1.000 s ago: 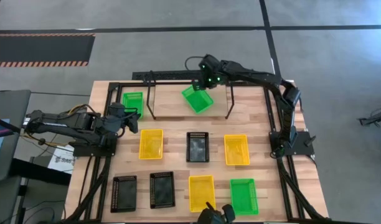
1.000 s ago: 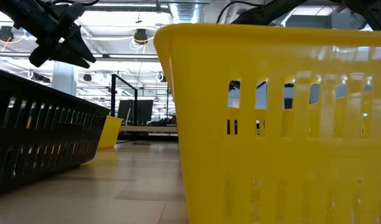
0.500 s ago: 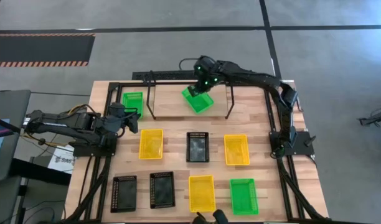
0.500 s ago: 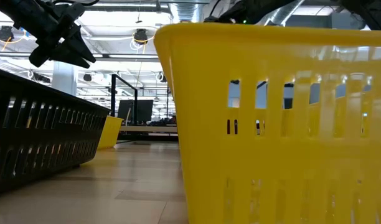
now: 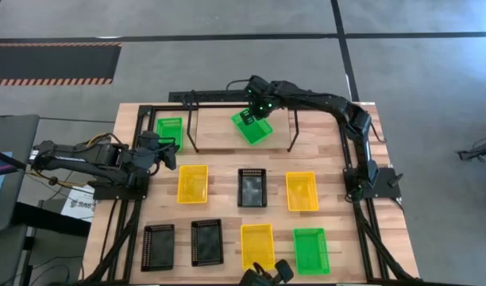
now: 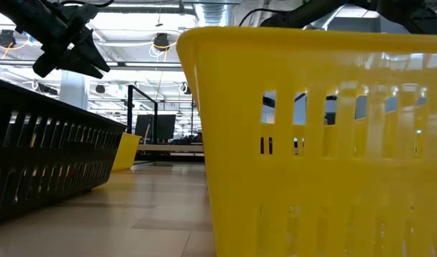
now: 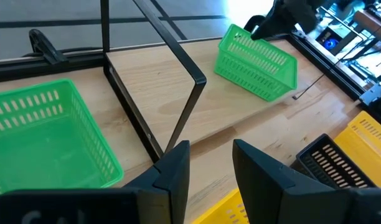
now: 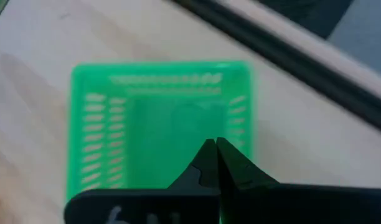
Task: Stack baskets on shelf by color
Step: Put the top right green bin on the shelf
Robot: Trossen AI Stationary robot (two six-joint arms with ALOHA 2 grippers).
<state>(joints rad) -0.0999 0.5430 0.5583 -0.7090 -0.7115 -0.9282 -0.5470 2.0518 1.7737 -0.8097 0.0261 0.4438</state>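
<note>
Left gripper (image 7: 209, 165) idles with fingers parted, holding nothing, by the table's left edge just beside the green basket (image 5: 169, 131) parked off the shelf's left end. My right gripper (image 5: 256, 111) is the one working: fingers pinched together above a second green basket (image 5: 252, 126), which sits askew on the shelf (image 5: 219, 137) board, right of centre.

Doing this well, in my judgement: straighten the basket (it sits askew in the left wrist view), keep clear of the black upright loop (image 5: 292, 131) at the right end, and let go only once the base sits flat on the board. If greens stack together, pick a spot with room for the other two on top.

Relative to my right hand, the basket rests on the shelf below the fingertips; it is not gripped.

Rest of the table, left to right: two black baskets at front left, three yellows and one black mid-table, third green (image 5: 310, 249) at front right. Only the second green is on the shelf so far.
</note>
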